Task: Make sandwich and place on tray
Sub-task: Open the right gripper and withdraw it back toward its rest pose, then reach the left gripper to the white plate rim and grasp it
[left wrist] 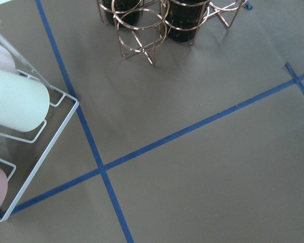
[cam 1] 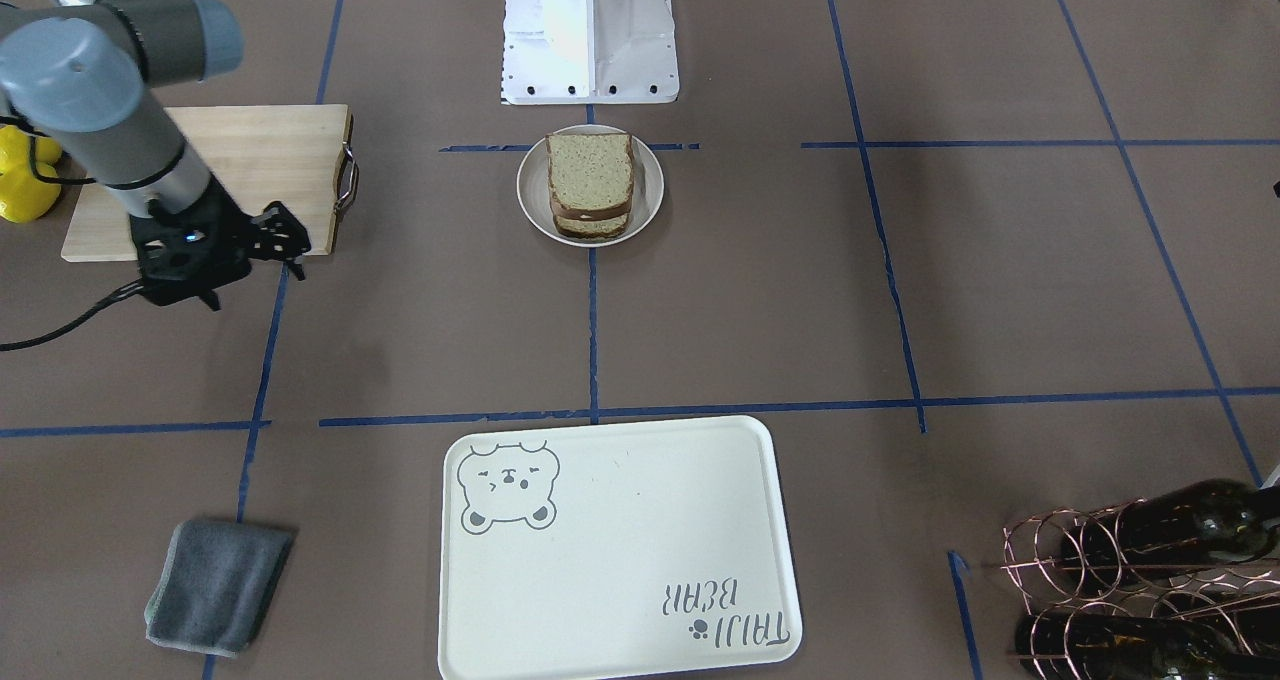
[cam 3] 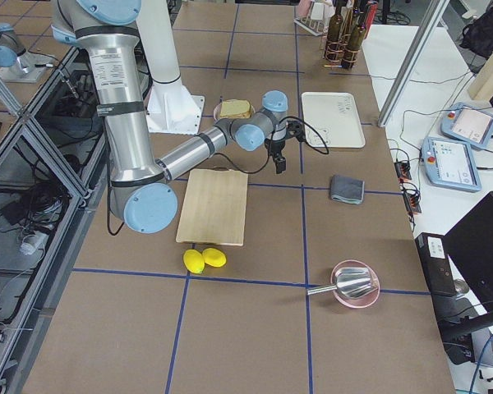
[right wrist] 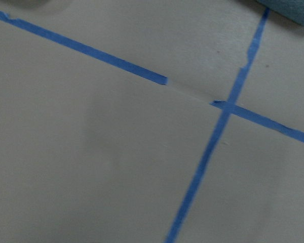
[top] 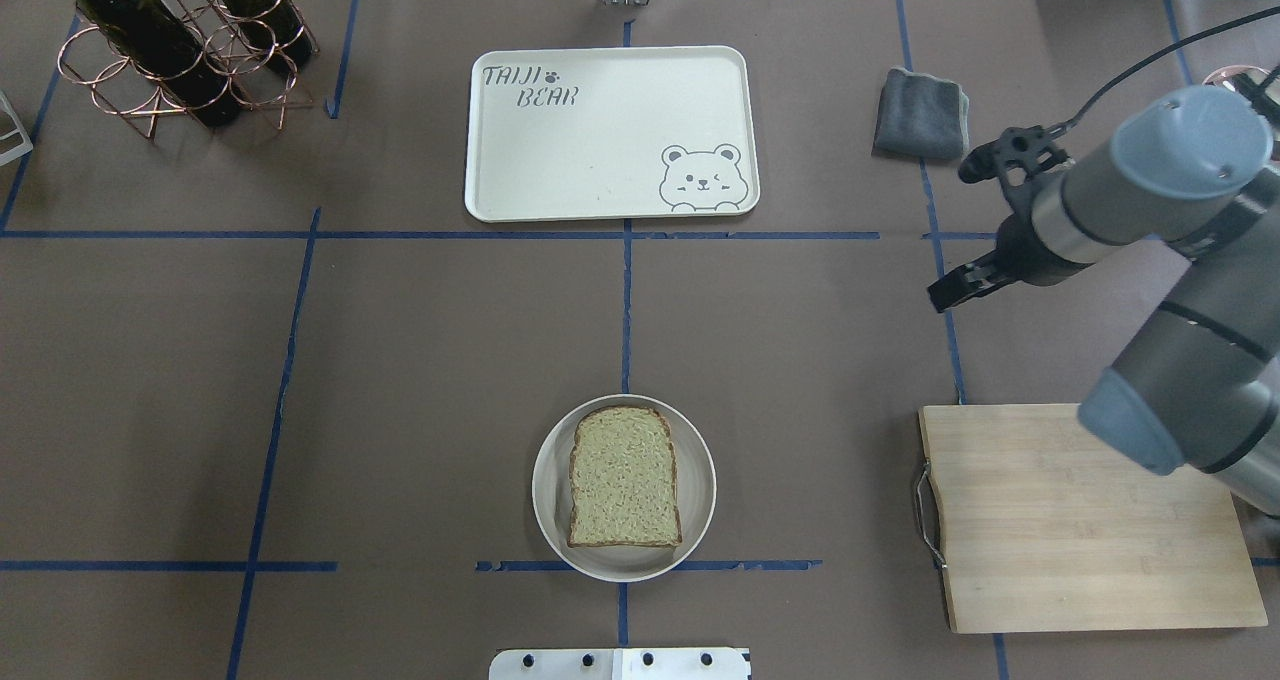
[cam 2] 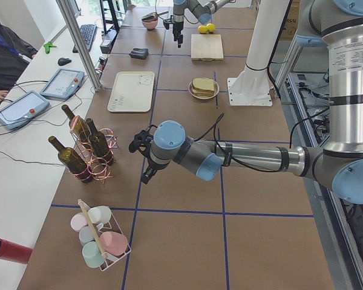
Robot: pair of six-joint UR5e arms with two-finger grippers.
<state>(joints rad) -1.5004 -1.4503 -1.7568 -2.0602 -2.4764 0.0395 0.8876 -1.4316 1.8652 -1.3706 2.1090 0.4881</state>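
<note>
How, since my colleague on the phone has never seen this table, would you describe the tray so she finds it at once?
Start at the robot's white base and look straight across the table, past the bowl holding the sandwich, to the far side. The tray lies between the wine rack and a grey cloth. Unlike the wooden cutting board, it is cream with a bear face.

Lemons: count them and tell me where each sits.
2. One lemon and the other lemon lie side by side on the table, just off the board's handle-free end. I see no others.
</note>
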